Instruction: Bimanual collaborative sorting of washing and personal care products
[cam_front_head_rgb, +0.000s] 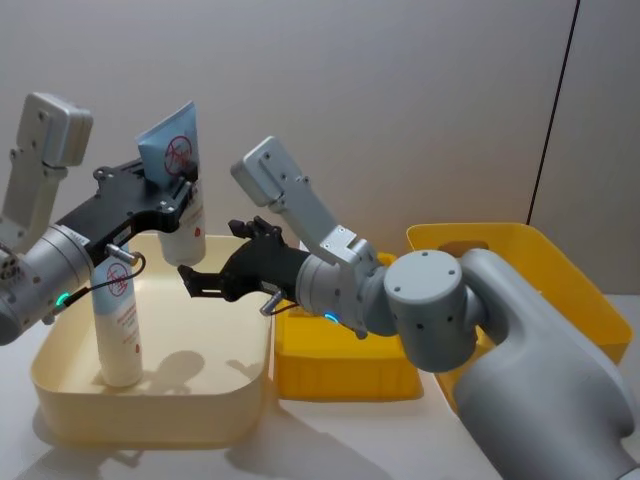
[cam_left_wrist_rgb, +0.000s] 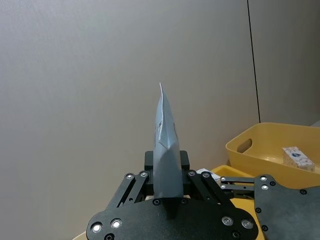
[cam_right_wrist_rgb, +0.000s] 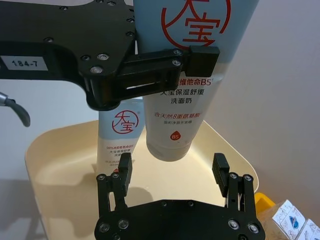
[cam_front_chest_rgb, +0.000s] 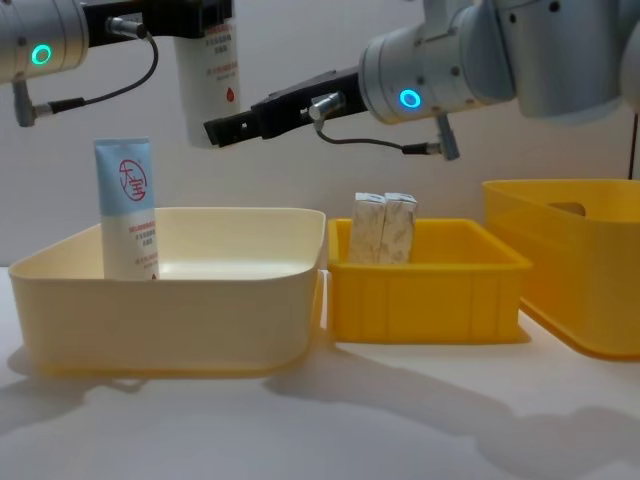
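Backdrop: plain grey wall (cam_front_head_rgb: 420, 90) behind a white table (cam_front_chest_rgb: 400, 420).
Left gripper (cam_front_head_rgb: 178, 192): clamped on a tube (cam_front_head_rgb: 176, 180), held above the cream tub (cam_front_chest_rgb: 170, 320).
Right gripper (cam_right_wrist_rgb: 172, 167): fingers apart, just below that tube's cap.
Second tube (cam_front_chest_rgb: 127, 210): upright in the tub.
Cartons (cam_front_chest_rgb: 384, 228): in the small yellow bin (cam_front_chest_rgb: 430, 290).
Print: red circle logo, "B5".

A robot test bench in a lab — a bare white table (cam_front_chest_rgb: 420, 420) stands against a plain grey partition wall (cam_front_head_rgb: 420, 90) with a dark panel seam. Plastic sorting tubs — one cream (cam_front_chest_rgb: 170, 310), two yellow (cam_front_chest_rgb: 430, 290) (cam_front_chest_rgb: 590, 290) — sit on it in a row.
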